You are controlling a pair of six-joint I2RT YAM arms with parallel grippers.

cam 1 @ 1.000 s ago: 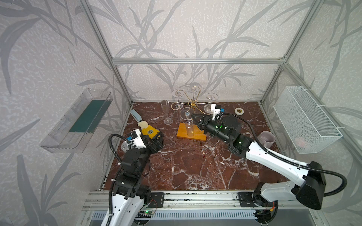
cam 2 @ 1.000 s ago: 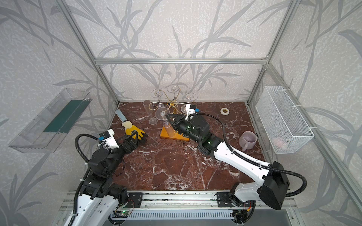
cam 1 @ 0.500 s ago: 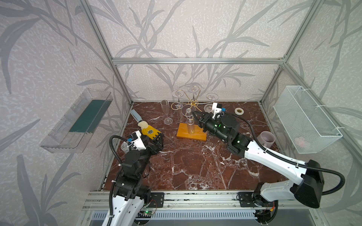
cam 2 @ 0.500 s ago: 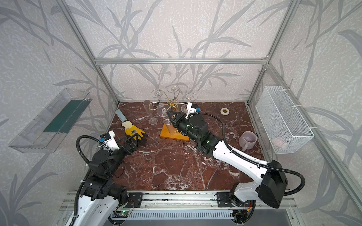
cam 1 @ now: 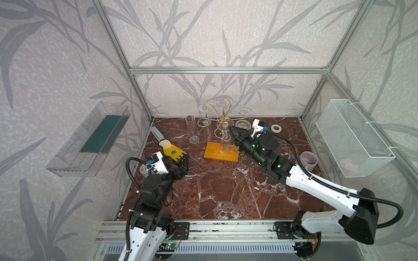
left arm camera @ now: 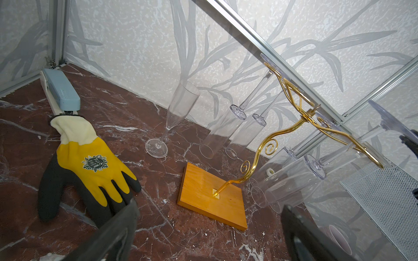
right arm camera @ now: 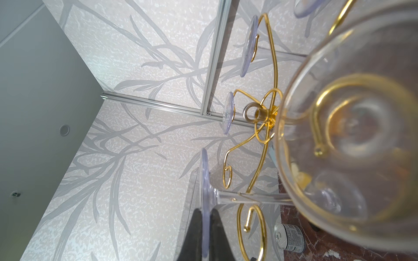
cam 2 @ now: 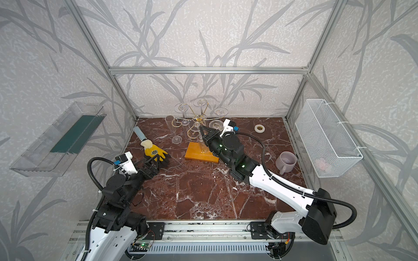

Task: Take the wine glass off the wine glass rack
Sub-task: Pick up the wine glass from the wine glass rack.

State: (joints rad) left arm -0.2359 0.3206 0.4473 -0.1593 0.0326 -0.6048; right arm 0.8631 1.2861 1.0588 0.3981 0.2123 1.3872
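Your right gripper [right arm camera: 204,213] is clenching on the round foot of the wine glass [cam 1: 226,142]. That glass is hanging upside down from that gripper, off its hook on the gold rack [cam 1: 222,116], centre of both top views. Your left gripper [cam 1: 183,162] is resting spread wide, left of centre, beside the glove [cam 1: 173,152].

No legible lettering, even on glove [left arm camera: 74,156].
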